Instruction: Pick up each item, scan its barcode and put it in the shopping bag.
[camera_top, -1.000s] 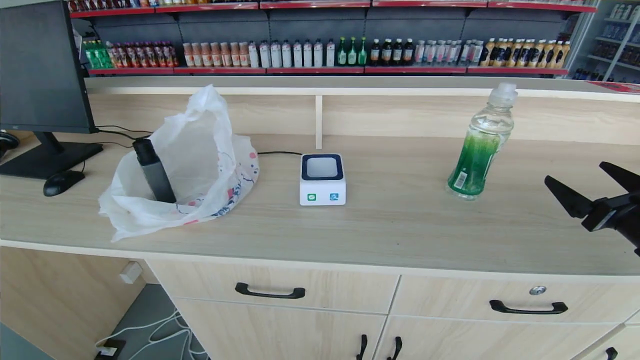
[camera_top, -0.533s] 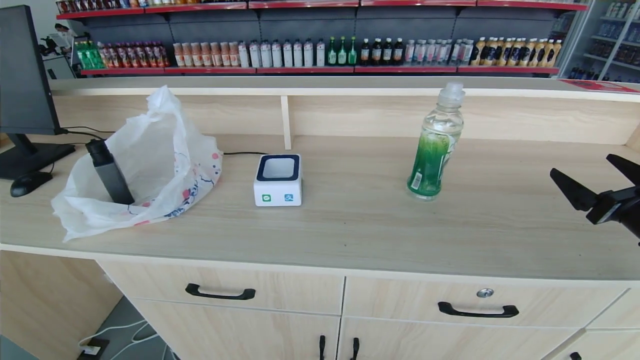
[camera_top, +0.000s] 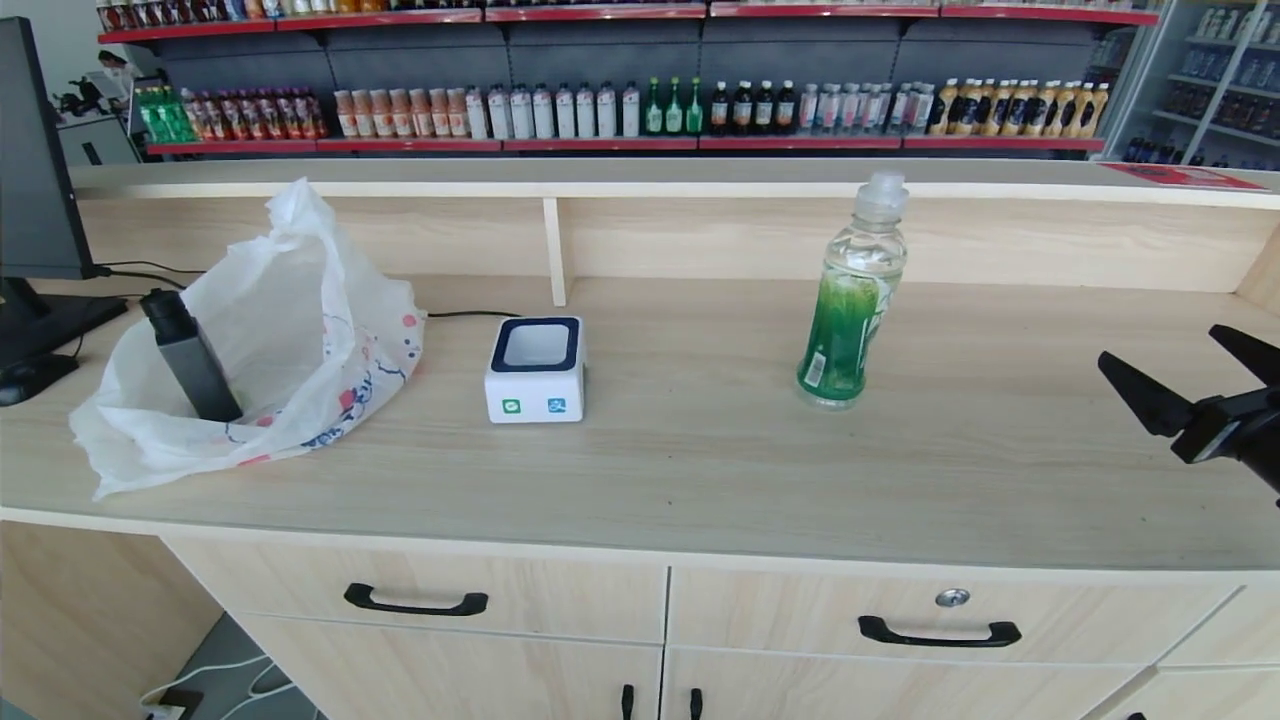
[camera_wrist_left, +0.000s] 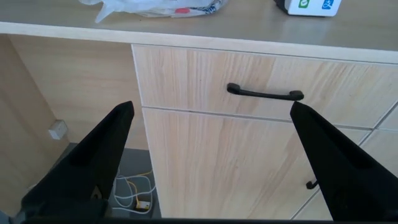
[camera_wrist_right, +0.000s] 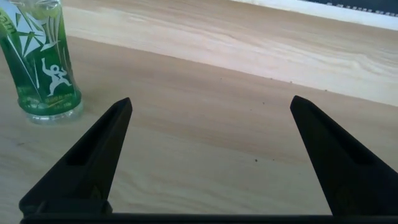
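Observation:
A clear bottle with green drink and a green label (camera_top: 850, 300) (camera_wrist_right: 40, 59) stands upright on the wooden counter, right of centre. The white barcode scanner box with a dark-rimmed top (camera_top: 535, 370) (camera_wrist_left: 309, 6) sits at the middle. At the left lies the white plastic shopping bag (camera_top: 270, 330) (camera_wrist_left: 155, 7) with a dark grey bottle (camera_top: 190, 355) leaning inside it. My right gripper (camera_top: 1195, 375) (camera_wrist_right: 208, 162) hovers open above the counter, well to the right of the green bottle. My left gripper (camera_wrist_left: 211, 165) is open just above counter height, facing the drawer fronts.
A black monitor (camera_top: 30, 180) and a mouse (camera_top: 25, 380) stand at the counter's far left. A cable (camera_top: 460, 314) runs behind the scanner. A raised wooden ledge (camera_top: 700, 190) backs the counter. Drawers with black handles (camera_top: 415, 603) (camera_wrist_left: 264, 94) are below. Shelves of drinks (camera_top: 620, 105) line the back.
The head camera has shifted rightward, so the bag, scanner and bottle slid left in the picture. The right gripper stays open at about the same place.

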